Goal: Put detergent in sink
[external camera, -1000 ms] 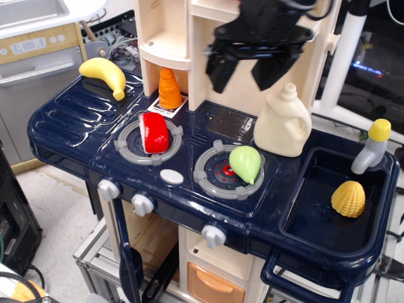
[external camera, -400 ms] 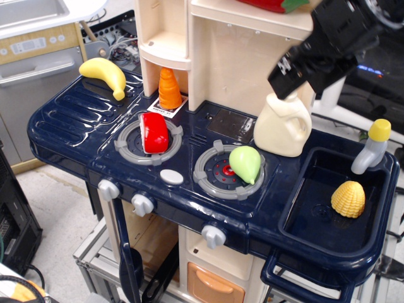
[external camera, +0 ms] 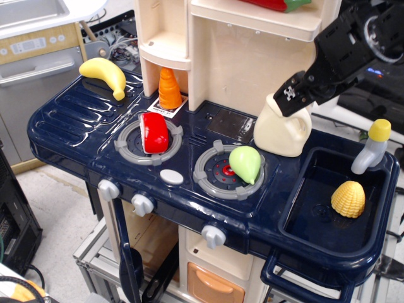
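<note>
The cream-white detergent jug [external camera: 281,132] stands upright on the navy counter, just left of the sink [external camera: 309,221]. The sink is a deep navy basin at the right with a grey, yellow-capped tap [external camera: 372,146]. My black gripper [external camera: 295,96] comes down from the upper right and sits over the top of the jug. It hides the cap. One fingertip [external camera: 288,93] shows at the left of the neck. The jaws look spread around the neck and the jug still rests on the counter.
A yellow corn toy [external camera: 348,199] lies in the sink. A pale green pear [external camera: 245,163] sits on the right burner and a red pepper [external camera: 154,132] on the left burner. A carrot [external camera: 169,89] stands behind the left burner and a banana [external camera: 104,74] is further left. The cream cabinet and shelf [external camera: 259,19] rise behind the jug.
My gripper has moved right and down from above the cabinet front onto the top of the jug. The jug and the other toys have not moved.
</note>
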### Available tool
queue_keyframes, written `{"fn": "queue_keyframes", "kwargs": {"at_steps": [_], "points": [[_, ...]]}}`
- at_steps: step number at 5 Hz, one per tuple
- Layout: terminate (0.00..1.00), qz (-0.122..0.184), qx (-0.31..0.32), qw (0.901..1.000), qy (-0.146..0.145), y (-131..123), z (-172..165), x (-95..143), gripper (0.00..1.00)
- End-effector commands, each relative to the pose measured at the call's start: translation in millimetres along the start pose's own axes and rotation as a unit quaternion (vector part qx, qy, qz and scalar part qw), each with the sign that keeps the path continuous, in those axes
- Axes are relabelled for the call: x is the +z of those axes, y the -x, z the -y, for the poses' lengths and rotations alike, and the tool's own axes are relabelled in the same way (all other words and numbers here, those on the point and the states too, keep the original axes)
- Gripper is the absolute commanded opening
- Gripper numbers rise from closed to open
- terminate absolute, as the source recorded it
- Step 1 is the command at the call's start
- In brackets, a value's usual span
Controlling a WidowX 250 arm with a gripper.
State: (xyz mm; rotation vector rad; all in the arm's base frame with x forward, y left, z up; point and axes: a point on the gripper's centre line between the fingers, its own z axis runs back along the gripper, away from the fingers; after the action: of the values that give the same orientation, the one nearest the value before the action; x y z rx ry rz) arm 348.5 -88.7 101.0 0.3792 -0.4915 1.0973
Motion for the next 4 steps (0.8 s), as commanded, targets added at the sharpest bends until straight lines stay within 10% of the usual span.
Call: {"fn": "queue_keyframes", "kwargs": {"at_steps": [1,3,4], "points": [[0.0,0.015,0.027,0.999,0.033,-12.2,1.0,-13.1,1.0],[0.0,0.042,0.025,0.9976,0.05,-12.8,-5.5,-53.2,1.0],[0.0,0.047,0.013,0.996,0.074,-16.9,-0.5,-67.1,0.0]]}}
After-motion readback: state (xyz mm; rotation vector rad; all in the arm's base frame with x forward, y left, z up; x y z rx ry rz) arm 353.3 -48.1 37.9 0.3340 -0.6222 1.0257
